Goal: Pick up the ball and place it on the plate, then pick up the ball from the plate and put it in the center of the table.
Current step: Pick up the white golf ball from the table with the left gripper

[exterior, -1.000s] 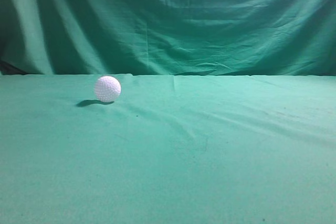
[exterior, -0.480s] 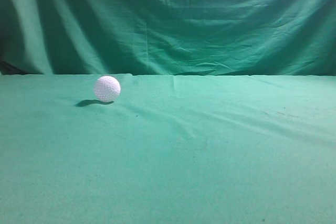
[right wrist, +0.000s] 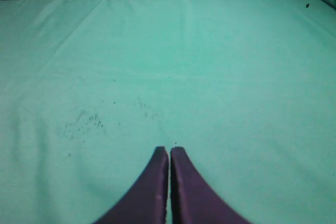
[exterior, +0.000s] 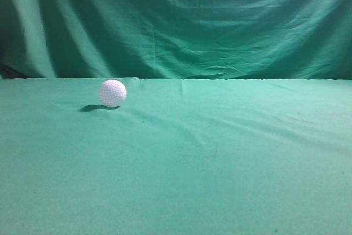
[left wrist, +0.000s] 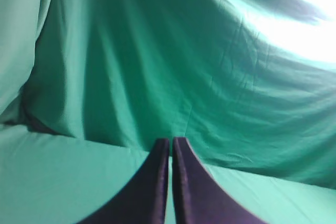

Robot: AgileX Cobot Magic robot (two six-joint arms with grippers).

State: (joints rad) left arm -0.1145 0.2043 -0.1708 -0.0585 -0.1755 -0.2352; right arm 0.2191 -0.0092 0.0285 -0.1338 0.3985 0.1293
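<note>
Exterior view shows the white dimpled ball [exterior: 113,93] resting untouched on the green-clothed bench [exterior: 220,158], since both hands are closed, holding nothing.

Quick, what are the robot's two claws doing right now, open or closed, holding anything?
Left gripper: closed, holding nothing.
Right gripper: closed, holding nothing.
The ball sits alone on the table.

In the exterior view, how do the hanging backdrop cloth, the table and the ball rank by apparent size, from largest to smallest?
1. Table: it covers the most picture area, though its nearness to the camera helps.
2. Backdrop cloth: somewhat less area, across the whole top.
3. Ball: by far the smallest, resting on the table at the left.
</note>
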